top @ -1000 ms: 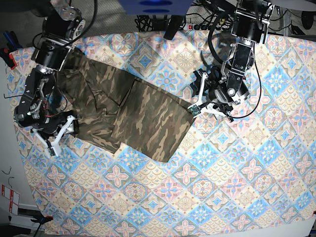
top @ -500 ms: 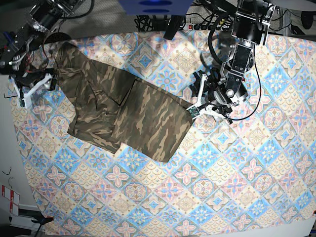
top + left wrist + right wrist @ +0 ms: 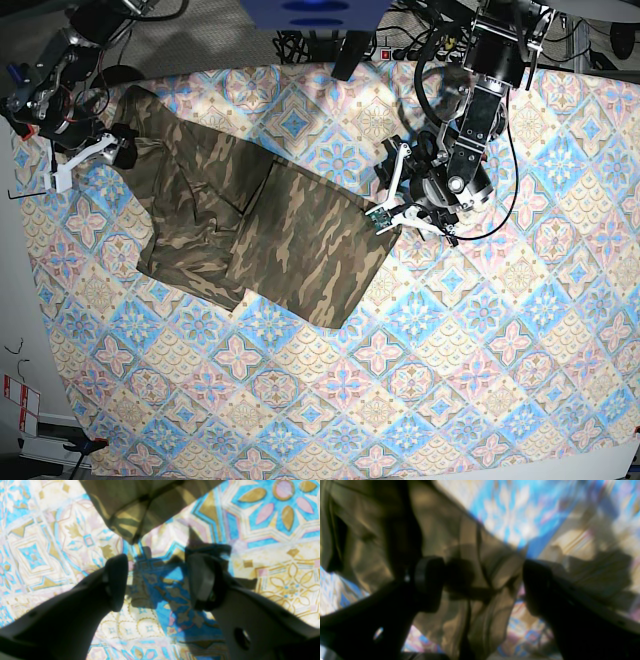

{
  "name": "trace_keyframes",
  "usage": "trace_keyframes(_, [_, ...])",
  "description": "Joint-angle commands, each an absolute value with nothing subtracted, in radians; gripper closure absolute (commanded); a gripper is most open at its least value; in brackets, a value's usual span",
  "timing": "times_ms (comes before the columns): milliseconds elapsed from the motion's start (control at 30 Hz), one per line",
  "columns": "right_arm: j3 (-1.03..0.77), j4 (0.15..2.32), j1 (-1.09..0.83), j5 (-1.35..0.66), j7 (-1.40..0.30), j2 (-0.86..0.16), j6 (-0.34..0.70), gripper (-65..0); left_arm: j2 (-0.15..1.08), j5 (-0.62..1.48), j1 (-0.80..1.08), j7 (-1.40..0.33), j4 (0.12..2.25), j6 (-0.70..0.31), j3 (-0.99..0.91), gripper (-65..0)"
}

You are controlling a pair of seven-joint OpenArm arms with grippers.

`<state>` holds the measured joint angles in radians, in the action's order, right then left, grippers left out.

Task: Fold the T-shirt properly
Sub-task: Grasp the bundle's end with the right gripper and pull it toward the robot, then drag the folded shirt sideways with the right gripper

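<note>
The camouflage T-shirt lies partly folded on the patterned tablecloth, at the left of the middle. My left gripper is open, low at the shirt's right corner. In the left wrist view that corner lies just beyond the open gripper, with only cloth between the fingers. My right gripper is open at the shirt's far left end. In the blurred right wrist view, shirt fabric lies between and under the open gripper.
The tablecloth's left edge runs close to my right arm, with bare floor beyond it. Cables and a power strip lie past the far edge. A blue object hangs over the top middle.
My right arm swung from the shirt's lower left up to its far left end, then moved closer to the fabric. My left gripper shifted slightly left toward the shirt's right corner.
</note>
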<state>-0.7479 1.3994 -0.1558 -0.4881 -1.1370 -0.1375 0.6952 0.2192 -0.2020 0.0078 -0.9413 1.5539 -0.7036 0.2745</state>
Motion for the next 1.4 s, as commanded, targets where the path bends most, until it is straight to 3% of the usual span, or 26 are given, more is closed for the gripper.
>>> trace_keyframes(0, [-0.751, 1.391, -0.151, -0.51, -1.099, -0.156, 0.698, -47.0, 0.228, -0.196, -0.004, -0.934, 1.569, -0.698, 0.268, -37.6])
trace_keyframes(367, [-0.75, 1.224, -0.153, -0.506, -1.024, -0.156, 0.698, -46.8, 0.228, -0.196, -0.007, -0.934, 1.569, -0.698, 0.271, -37.6])
trace_keyframes(567, [-0.578, 1.26, -0.174, -0.51, -1.073, -0.102, 0.698, -46.2, 0.228, -0.196, -0.012, -0.934, 1.569, -0.698, 0.265, -37.6])
trace_keyframes(733, [-0.447, 1.339, -0.18, -0.512, -1.075, -0.065, 0.698, -33.5, 0.229, -0.197, -0.013, -0.934, 1.569, -0.698, 0.265, -37.5])
trace_keyframes(933, [-0.433, 1.343, -0.173, -0.509, -1.098, -0.065, 0.698, -9.1, 0.229, -0.197, -0.013, -0.934, 1.573, -0.698, 0.262, -37.5])
trace_keyframes(1033, [-0.47, 1.343, -0.171, -0.504, -1.101, -0.07, 0.698, 0.0, 0.229, -0.197, -0.036, -0.94, 1.573, -0.698, 0.262, -37.5])
trace_keyframes(1167, [-0.584, 1.345, -0.162, -0.503, -1.101, -0.076, 0.698, -1.4, 0.229, -0.197, -0.047, -0.941, 1.573, -0.698, 0.262, -37.5])
trace_keyframes(1367, [-0.613, 1.336, -0.096, -0.51, -1.102, -0.191, 0.698, -1.4, 0.229, -0.197, -0.047, -0.941, 1.573, -0.698, 0.262, -37.5])
